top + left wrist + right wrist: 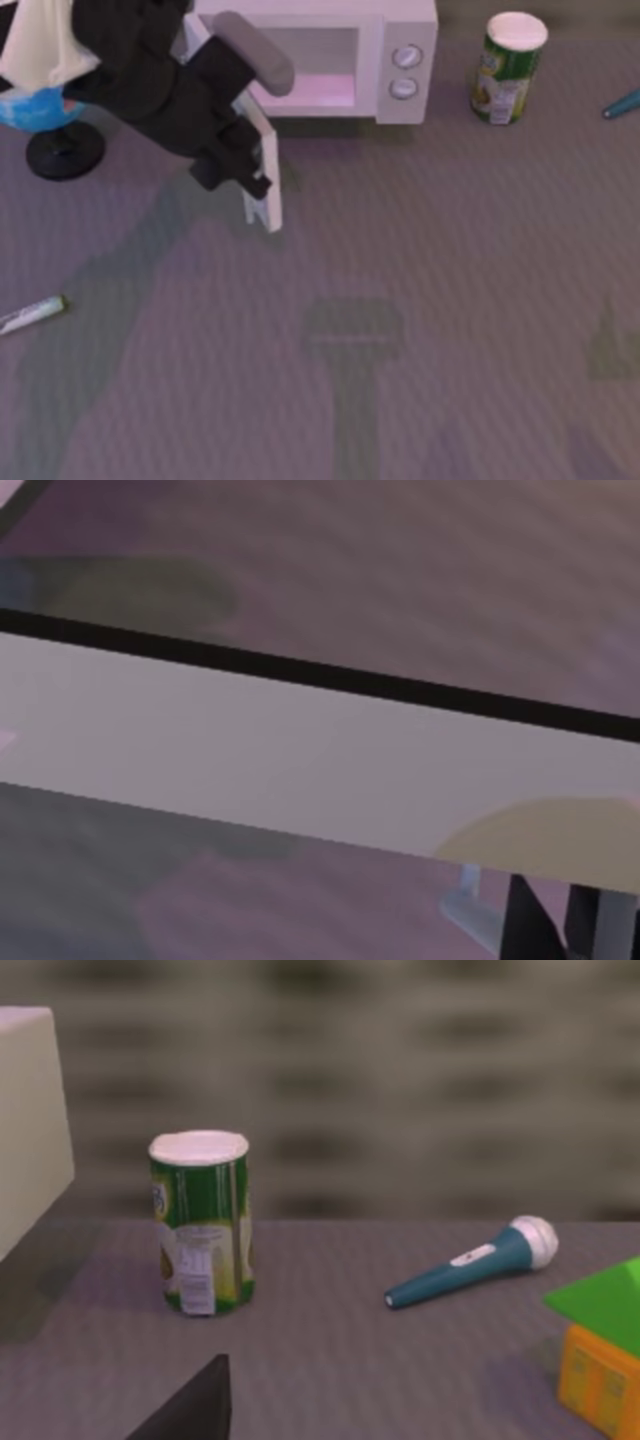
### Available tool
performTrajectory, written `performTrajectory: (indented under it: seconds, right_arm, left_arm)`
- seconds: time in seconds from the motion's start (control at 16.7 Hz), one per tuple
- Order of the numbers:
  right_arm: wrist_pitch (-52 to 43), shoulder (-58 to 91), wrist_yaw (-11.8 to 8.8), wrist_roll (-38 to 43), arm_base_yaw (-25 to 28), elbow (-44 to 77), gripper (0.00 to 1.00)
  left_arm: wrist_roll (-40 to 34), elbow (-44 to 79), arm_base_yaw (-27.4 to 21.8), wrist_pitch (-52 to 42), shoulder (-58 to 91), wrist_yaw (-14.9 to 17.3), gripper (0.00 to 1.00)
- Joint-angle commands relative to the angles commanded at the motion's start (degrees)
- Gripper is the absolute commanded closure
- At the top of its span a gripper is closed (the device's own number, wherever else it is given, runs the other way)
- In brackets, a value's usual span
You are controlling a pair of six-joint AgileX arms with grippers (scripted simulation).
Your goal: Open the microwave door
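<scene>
Looming closest under the overhead camera, the left arm reaches down over the far left of the desk (420, 330), its left gripper (258, 188) at the free edge of the microwave door (268, 165); I cannot tell how its jaws stand. That door is swung well out from the microwave (400, 40) at the back, baring the pale pink inside, so the opening looks nearly done. Holding the edge farthest from the hinge probably gives the easiest swing. Nothing of the right arm shows from above.
</scene>
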Motion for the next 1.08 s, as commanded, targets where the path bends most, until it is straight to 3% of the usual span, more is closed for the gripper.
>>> performTrajectory:
  seconds: [0.48, 1.08]
  right_arm:
    - [0.0, 0.0, 0.0, 0.0, 0.0, 0.0, 0.0]
    - [0.0, 0.0, 0.0, 0.0, 0.0, 0.0, 0.0]
  left_arm:
    - [11.0, -0.2, 4.4, -3.6, -0.7, 4.7, 1.0]
    - [11.2, -0.2, 4.4, -3.7, -0.7, 4.8, 1.0]
